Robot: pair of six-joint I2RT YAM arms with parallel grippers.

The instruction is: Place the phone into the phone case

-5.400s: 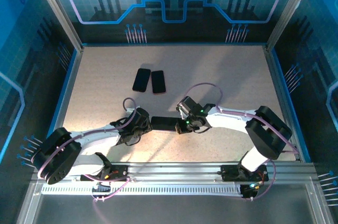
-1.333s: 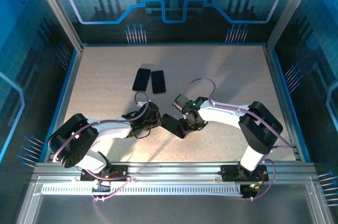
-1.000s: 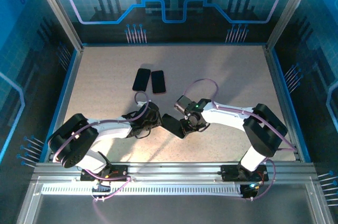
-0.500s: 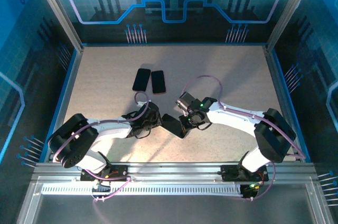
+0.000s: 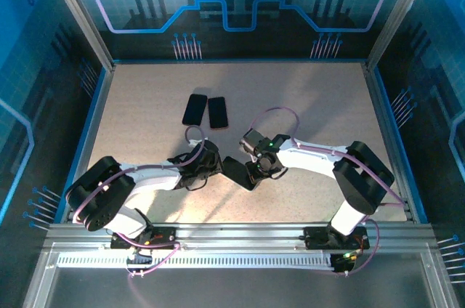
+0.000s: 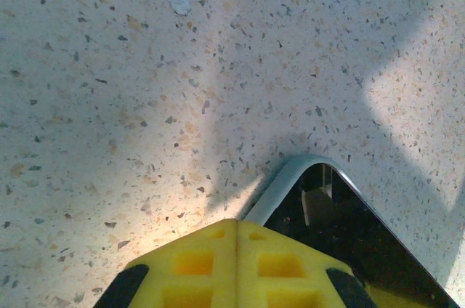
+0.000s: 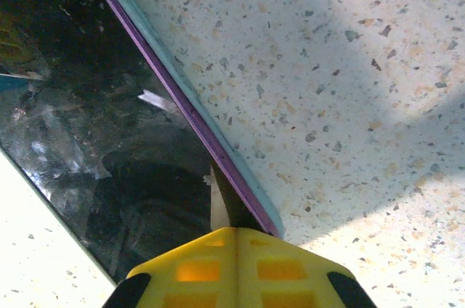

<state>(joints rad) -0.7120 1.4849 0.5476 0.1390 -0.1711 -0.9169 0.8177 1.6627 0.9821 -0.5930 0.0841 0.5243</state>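
A dark phone [image 5: 237, 173] lies askew on the speckled table between both arms. In the right wrist view its black screen [image 7: 87, 104] has a purple edge, and the phone case's pale blue-grey rim [image 7: 190, 97] runs along that edge. In the left wrist view a rounded corner of that pale rim [image 6: 280, 188] wraps the dark screen [image 6: 349, 235]. My left gripper [image 5: 216, 165] [image 6: 237, 224] is shut, its yellow pads tip-down at that corner. My right gripper [image 5: 254, 171] [image 7: 237, 232] is also shut, with its tip on the phone's purple edge.
Two more dark slabs lie side by side further back, a black one [image 5: 194, 110] and one with a reddish rim [image 5: 218, 112]. Blue walls and metal posts enclose the table [image 5: 320, 104]. A metal rail runs along the near edge.
In the last second the right arm's elbow swung outward and came back, its tip staying on the phone. Earlier the phone lay level between the grippers; it now sits turned diagonally.
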